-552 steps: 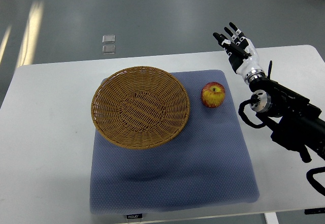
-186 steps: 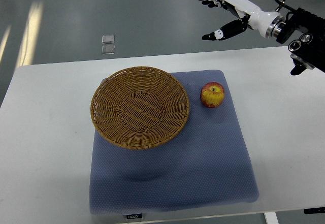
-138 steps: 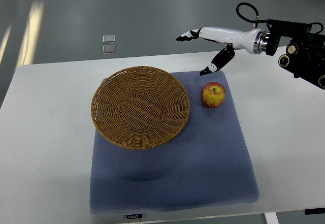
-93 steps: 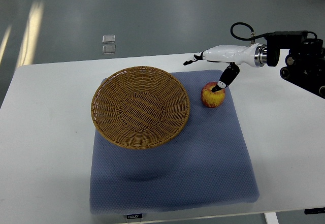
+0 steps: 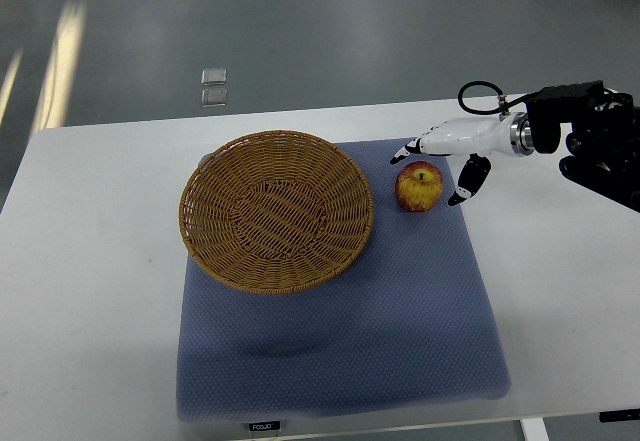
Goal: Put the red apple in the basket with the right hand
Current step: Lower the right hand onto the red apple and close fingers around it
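Note:
A red and yellow apple [image 5: 419, 187] sits on the blue mat [image 5: 340, 331], just right of the empty wicker basket [image 5: 277, 209]. My right hand [image 5: 428, 174] comes in from the right edge and reaches around the apple. Its fingers [image 5: 405, 152] are spread past the apple's far side and its thumb [image 5: 467, 184] is on the apple's right side. The hand is open and does not hold the apple. The left arm is out of view.
The mat lies on a white table [image 5: 90, 291]. The right forearm and its black housing [image 5: 590, 141] hang over the table's right part. Two small pale squares [image 5: 214, 86] lie on the grey floor beyond the table.
The right hand has swung in from high at the back right, come down and moved left, and now brackets the apple. The apple and the basket have not moved.

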Tool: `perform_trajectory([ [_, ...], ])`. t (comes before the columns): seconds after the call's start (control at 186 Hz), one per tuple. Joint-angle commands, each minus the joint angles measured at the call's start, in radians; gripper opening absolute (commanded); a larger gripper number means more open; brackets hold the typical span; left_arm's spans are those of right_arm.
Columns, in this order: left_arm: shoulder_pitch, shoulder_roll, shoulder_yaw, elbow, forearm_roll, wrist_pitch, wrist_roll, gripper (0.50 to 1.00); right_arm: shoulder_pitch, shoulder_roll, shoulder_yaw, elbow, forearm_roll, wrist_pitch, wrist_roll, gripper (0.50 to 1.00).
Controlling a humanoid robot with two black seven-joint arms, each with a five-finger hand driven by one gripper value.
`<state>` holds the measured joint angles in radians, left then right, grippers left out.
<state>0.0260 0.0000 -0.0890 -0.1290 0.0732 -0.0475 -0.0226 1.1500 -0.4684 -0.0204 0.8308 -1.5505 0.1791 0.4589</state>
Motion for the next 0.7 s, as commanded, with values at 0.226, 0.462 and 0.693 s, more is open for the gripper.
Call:
perform_trajectory([
  [0.226, 0.000, 0.000, 0.000, 0.000, 0.000, 0.000, 0.001, 1.000, -0.019, 0.036, -0.016, -0.019, -0.025, -0.026, -0.003, 0.915],
  [0.462, 0.000, 0.000, 0.000, 0.000, 0.000, 0.000, 0.000, 1.000, -0.024, 0.059, -0.016, -0.041, -0.025, -0.040, -0.032, 0.862],
  [0.693, 0.000, 0.000, 0.000, 0.000, -0.001, 0.000, 0.001, 1.000, -0.039, 0.068, -0.033, -0.058, -0.026, -0.041, -0.039, 0.791],
])
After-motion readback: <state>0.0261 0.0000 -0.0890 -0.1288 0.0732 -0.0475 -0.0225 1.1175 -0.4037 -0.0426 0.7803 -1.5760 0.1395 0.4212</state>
